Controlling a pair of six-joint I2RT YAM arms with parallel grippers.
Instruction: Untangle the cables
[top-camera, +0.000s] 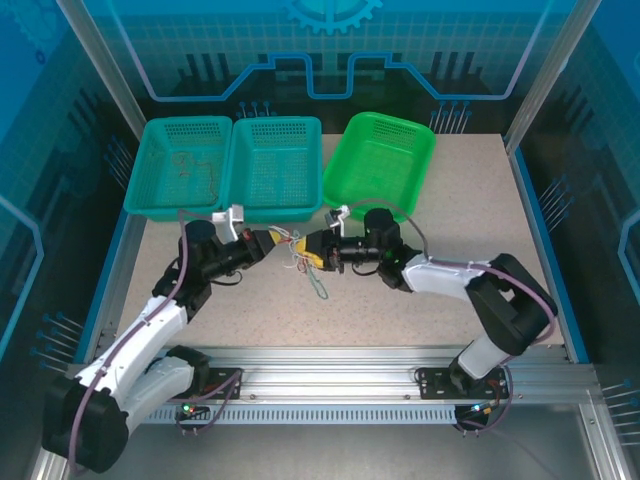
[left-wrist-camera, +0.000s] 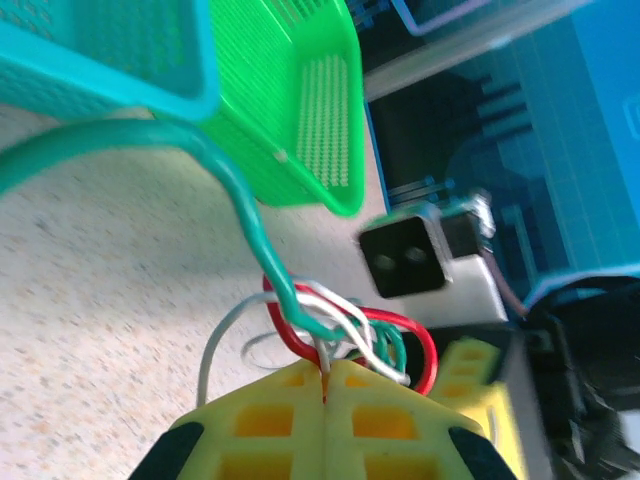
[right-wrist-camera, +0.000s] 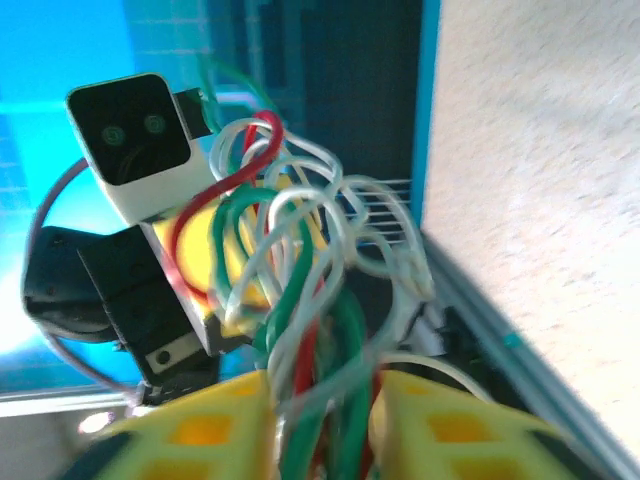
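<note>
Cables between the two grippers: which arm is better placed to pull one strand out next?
Probably the right. The left gripper is shut on the cables and anchors them. The right gripper has its fingers apart around the bundle, so it can grip a single strand and pull away.

— Along the far edge of the speckled beige tabletop (top-camera: 250, 315)?

— A teal plastic mesh basket (top-camera: 150, 150) at far left, a second teal mesh basket (top-camera: 275, 170) touching its right side, then a bright green plastic mesh basket (top-camera: 380, 160), tilted, just beside.

— And mid-table?

— The yellow-fingered left gripper (top-camera: 271, 243) and right gripper (top-camera: 309, 253), pointed at each other, close together. Between them, a tangle of thin red, white and green wires (top-camera: 292, 246). Below, one green strand (top-camera: 320, 288) hanging above the tabletop.

— Jaws?

— Too small to tell from up here.
</note>
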